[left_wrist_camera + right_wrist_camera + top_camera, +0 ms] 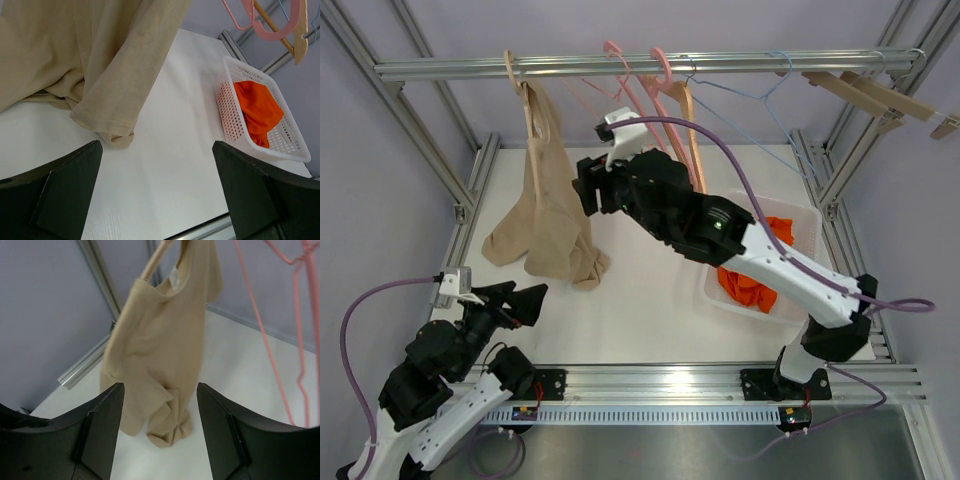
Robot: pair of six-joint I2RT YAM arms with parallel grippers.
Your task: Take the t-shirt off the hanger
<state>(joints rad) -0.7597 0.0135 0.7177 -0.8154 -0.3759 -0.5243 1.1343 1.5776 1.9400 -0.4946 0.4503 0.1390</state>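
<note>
you get no legible text, brand, number or sign in any of the three views. the small white neck tag [174, 275] inside the t-shirt [160, 350] is too blurred to read.

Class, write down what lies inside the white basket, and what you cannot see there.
An orange cloth lies bunched inside the white basket. The basket floor around it shows bare mesh. Anything beneath the cloth is covered, so it cannot be told.

Beige t-shirt [545, 215], orange cloth [257, 107] in a white lattice basket [227, 102], pink hangers [274, 35], white table [175, 150].
</note>
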